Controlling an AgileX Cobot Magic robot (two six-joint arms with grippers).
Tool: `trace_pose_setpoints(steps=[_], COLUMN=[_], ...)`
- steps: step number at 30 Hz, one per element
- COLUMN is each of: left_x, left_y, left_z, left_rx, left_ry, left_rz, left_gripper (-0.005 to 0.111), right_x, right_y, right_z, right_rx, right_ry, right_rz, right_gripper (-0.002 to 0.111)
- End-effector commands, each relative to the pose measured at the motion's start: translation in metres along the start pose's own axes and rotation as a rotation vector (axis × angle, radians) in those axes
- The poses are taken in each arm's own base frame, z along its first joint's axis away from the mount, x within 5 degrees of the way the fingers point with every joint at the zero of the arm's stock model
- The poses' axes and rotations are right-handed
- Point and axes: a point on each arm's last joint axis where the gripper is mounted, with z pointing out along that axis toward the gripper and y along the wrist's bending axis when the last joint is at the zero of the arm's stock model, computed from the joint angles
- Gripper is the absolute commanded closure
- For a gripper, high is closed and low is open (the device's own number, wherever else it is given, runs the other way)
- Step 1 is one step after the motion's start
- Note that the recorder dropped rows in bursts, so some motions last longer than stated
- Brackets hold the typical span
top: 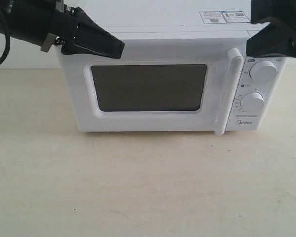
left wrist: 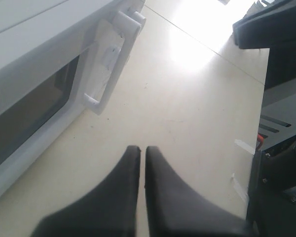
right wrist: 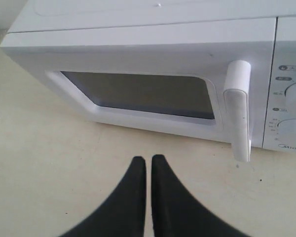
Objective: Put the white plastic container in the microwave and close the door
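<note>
The microwave [top: 158,24] sits shut on the pale worktop [top: 138,187], toward twelve o'clock of the exterior view and front-on to the camera. Its door [top: 148,121] lies flush against the body, and the dark window [top: 148,88] gives no sight of the inside, so where the white plastic container is cannot be told. The vertical bar handle [top: 228,94] runs along the three o'clock edge of the door. Just past it, again toward three o'clock, two round knobs stand one over the other, the upper knob [top: 263,70] at twelve o'clock of the lower knob [top: 252,102]. Stickers [top: 224,17] lie on the top panel toward its two o'clock corner. The left jaws hang at ten o'clock of the exterior view, their black fingers [top: 96,39] crossing the door's upper corner there. The left wrist view shows those fingers [left wrist: 113,197] pressed together with only a thin seam between them, gripping nothing, and poised over bare worktop apart from the door. The right jaws come in at two o'clock, above the knobs, only partly in frame [top: 274,37]. In the right wrist view their fingers [right wrist: 123,202] are likewise closed tight on nothing, over the worktop in front of the door and clear of the handle [right wrist: 238,106].
</note>
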Motion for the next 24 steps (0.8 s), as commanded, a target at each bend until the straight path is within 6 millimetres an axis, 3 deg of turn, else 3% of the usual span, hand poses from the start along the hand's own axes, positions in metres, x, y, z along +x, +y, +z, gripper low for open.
trace_pose_setpoints(steps=[1,5,9,18,24], left_x=[-0.003,-0.003,-0.003,-0.003,-0.003], left_y=[-0.003,-0.003,-0.003,-0.003,-0.003], left_z=[-0.001,-0.001,-0.001,-0.001,-0.001], left_rx=[0.005,0.005,0.005,0.005,0.005], left_ry=[-0.018,-0.018,-0.018,-0.018,-0.018], left_rz=[0.007,0.007,0.007,0.007,0.007], left_gripper=[0.102,0.102,0.102,0.102,0.102], right_x=[-0.002,0.001,0.018,0.114,0.151], right_y=[0.004,0.006,0.001,-0.037,-0.055], right_z=[-0.034,-0.069,-0.087,-0.083,-0.082], right_rx=[-0.004,0.022,0.012,0.012,0.117], right_ry=[-0.115,-0.227,-0.408,-0.745,-0.825], right_rz=[-0.051,-0.129,-0.148,-0.128,-0.103], right_gripper=[0.108,0.108,0.108,0.108,0.108])
